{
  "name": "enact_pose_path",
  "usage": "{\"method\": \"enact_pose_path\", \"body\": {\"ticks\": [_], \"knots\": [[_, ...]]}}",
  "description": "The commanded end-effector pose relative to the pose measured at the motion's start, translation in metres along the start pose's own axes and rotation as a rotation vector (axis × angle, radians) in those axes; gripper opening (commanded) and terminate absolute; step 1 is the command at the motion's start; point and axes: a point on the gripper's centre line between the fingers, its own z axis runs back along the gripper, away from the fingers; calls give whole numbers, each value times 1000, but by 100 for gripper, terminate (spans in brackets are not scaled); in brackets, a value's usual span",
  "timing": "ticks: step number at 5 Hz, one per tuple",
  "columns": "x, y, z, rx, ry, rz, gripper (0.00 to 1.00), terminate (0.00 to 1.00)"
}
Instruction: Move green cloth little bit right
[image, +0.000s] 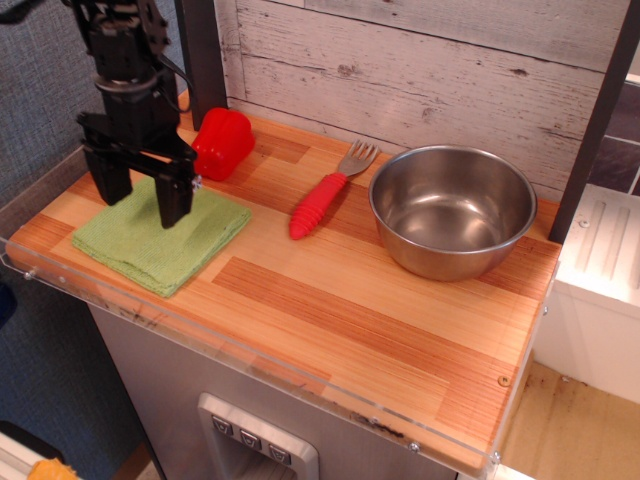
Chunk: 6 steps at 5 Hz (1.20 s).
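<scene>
Gripper (142, 205) hangs jaws spread, straddling green cloth's (160, 238) upper middle; cloth lies flat at counter's (350, 300) left end, directly beneath fingertips; free wood stretches rightward.

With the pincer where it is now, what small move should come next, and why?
Probably a short straight descent onto the green cloth. The pincer hangs open, its fingers spread over the cloth's upper middle, and the cloth lies flat and ungripped at the counter's left end. The bare wood to its right, before the red-handled fork, leaves room for the shift.
</scene>
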Motion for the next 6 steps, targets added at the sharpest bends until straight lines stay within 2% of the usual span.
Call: {"method": "enact_pose_path", "body": {"ticks": [1,3,4,5,6], "knots": [[11,-8,-12,23,21,-38,100,0],[6,-37,-21,-14,10,-86,100,0],[-5,-66,-16,-54,-3,-148,100,0],[-16,-102,-6,-73,-31,-211,100,0],[-19,-137,-4,-73,-31,-208,100,0]]}}
